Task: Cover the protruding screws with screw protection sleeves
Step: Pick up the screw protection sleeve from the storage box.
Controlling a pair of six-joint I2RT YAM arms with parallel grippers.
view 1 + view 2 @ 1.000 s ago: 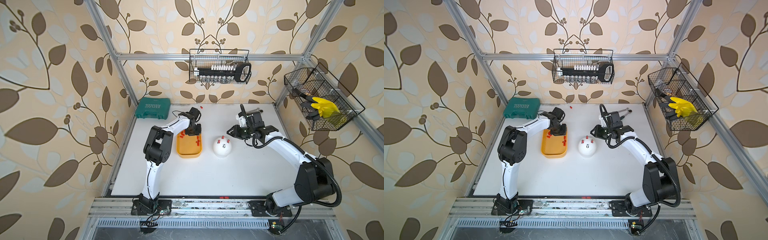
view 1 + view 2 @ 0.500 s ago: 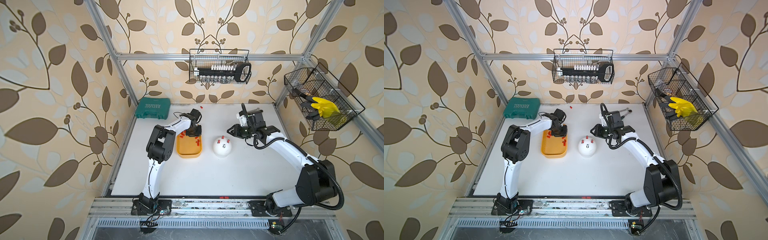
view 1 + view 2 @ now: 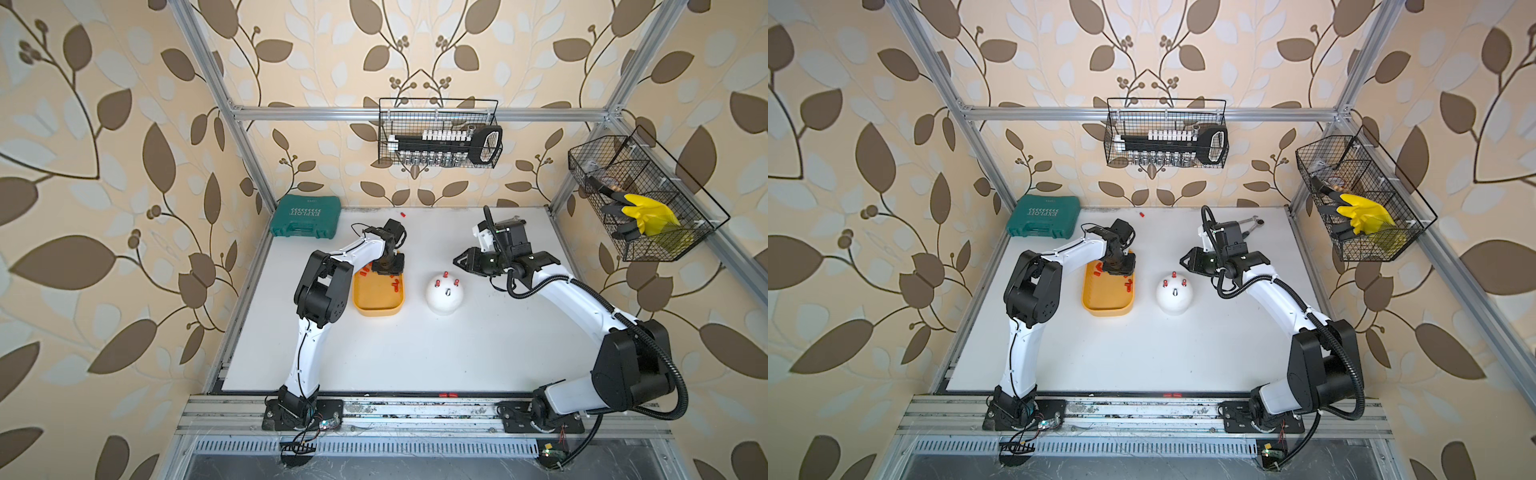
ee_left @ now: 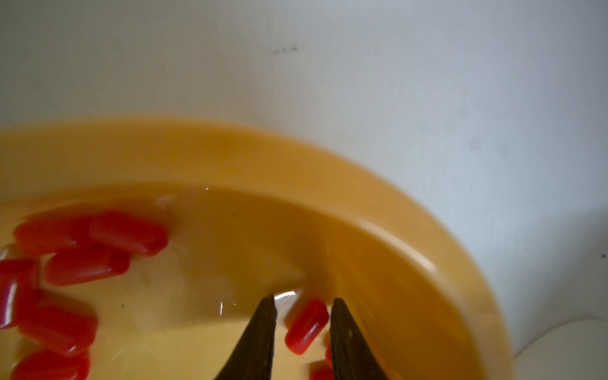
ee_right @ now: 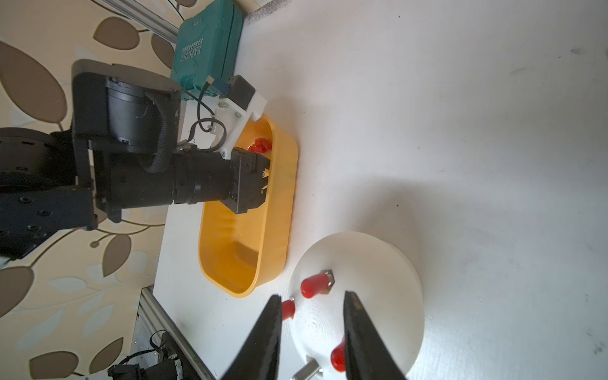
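Both pairs of jaws stand apart. We see the left jaws down inside the yellow tray (image 3: pixel 376 309), straddling one red sleeve (image 4: pixel 306 325) that lies tilted on the tray floor. A gap shows on one side of it, so nothing is clamped. The right jaws are empty, hovering just above the white dome (image 3: pixel 444 301).

More screw protection sleeves (image 4: pixel 128 232) lie heaped in the tray, which sits at the dome's 9 o'clock. Of the four protruding screws (image 3: pixel 448 292) on the dome, three wear red caps (image 3: pixel 445 274); the one at 6 o'clock of the group is bare.

On the white table (image 3: pixel 415 353) a green case (image 3: pixel 305 216) sits at 11 o'clock and a stray sleeve (image 3: pixel 402 214) at 12. Two more sleeves (image 3: pixel 449 393) lie at the 6 o'clock edge.

On the leaf-patterned walls, one wire basket (image 3: pixel 438 104) at 12 o'clock holds a socket set (image 3: pixel 440 141). Another basket (image 3: pixel 582 166) at 2 o'clock holds a yellow glove (image 3: pixel 646 212).
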